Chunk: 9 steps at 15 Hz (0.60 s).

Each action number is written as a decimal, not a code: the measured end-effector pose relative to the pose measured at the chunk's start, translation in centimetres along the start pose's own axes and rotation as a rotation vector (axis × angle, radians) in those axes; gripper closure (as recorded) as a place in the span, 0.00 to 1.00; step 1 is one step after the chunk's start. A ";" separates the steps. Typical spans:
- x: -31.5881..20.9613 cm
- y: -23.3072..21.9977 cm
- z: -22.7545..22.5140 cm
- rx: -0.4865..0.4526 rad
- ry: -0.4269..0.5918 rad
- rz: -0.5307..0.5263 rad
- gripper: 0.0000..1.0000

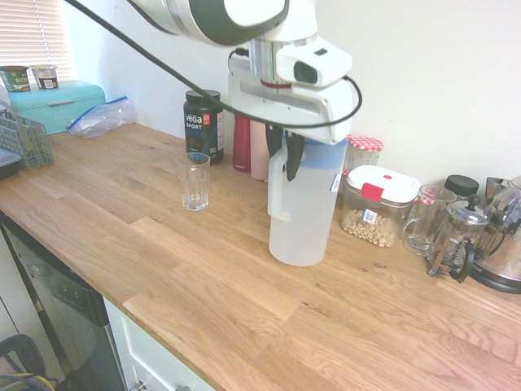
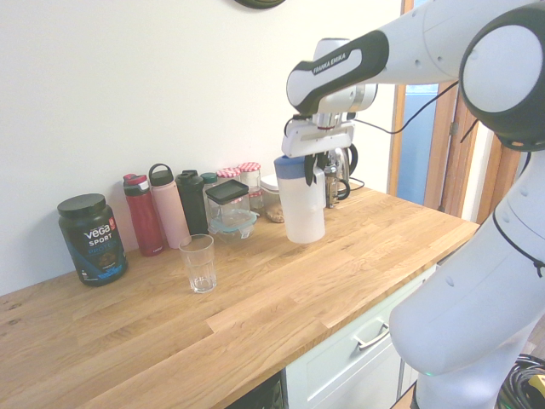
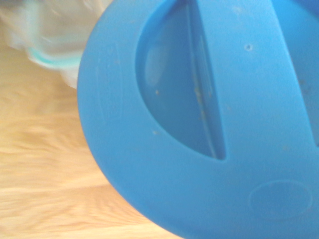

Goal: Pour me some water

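Jug (image 1: 305, 208) clamped by handle in gripper (image 1: 285, 163) (upright, raised); next: carry toward glass (image 1: 194, 181) nearby, tilt.

White rounded arm (image 2: 477, 51), dark joint bands, trailing black cable (image 1: 146, 53), black fingers (image 1: 294, 159).

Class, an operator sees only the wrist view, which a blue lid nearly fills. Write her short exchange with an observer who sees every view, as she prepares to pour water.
Operator: Is the jug in the gripper?
Observer: Yes. The gripper is shut on the jug at the top of its handle, and the jug is upright.
Operator: Where is the glass?
Observer: The glass stands empty on the counter, apart from the jug, in front of the dark tub.
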State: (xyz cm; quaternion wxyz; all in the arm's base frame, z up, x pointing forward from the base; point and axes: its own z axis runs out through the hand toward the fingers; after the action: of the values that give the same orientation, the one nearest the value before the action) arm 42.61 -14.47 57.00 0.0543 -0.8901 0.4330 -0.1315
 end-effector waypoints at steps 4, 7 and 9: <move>-2.3 -3.0 -5.4 0.063 -0.032 -0.177 1.00; -4.9 -6.1 -7.1 0.097 -0.048 -0.358 1.00; -5.9 -7.2 -7.0 0.105 -0.055 -0.481 1.00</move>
State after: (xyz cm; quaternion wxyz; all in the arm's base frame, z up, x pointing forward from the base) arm 42.56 -5.23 64.15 0.0795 -0.9668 0.1996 -0.1386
